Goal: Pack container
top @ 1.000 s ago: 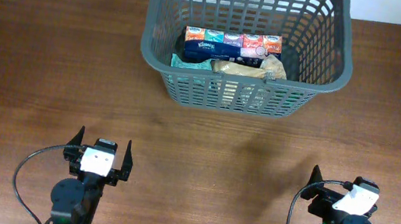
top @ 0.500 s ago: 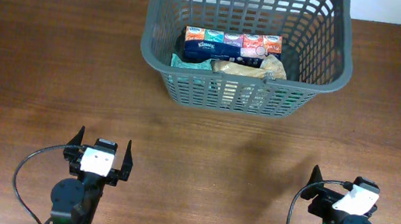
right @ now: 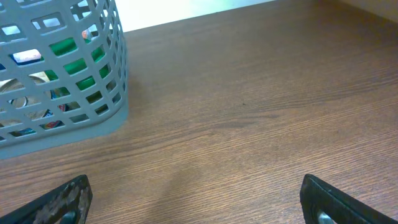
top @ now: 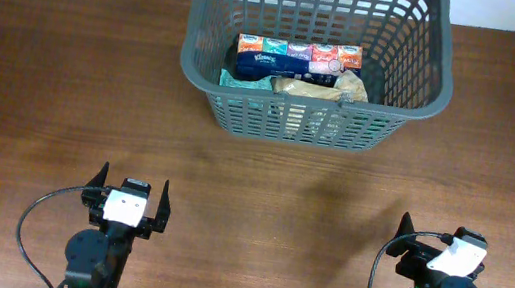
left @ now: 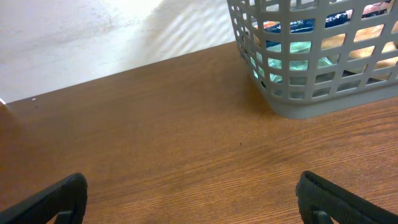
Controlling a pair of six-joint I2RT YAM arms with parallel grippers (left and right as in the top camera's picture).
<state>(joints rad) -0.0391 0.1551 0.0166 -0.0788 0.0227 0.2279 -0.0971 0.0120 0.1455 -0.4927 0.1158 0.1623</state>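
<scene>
Nothing has moved since the earlier overhead frames: both arms and the load sit as before. From overhead, the container stands well ahead of both tools, nearer the middle than either side, and it already holds a row of tissue boxes, a tan packet and a teal pack. The left tool and the right tool are parked low at the near edge, wide apart from each other, jaws spread and carrying nothing. No loose item shows on the tabletop around them. The left wrist view shows its two fingers far apart with bare wood between, and the container ahead and off to the right, the teal pack visible through the slots. The right wrist view shows the same spread, empty jaws, with the container ahead and off to the left. Judging by this, packing looks finished or very nearly so, since nothing remains in sight to load.
</scene>
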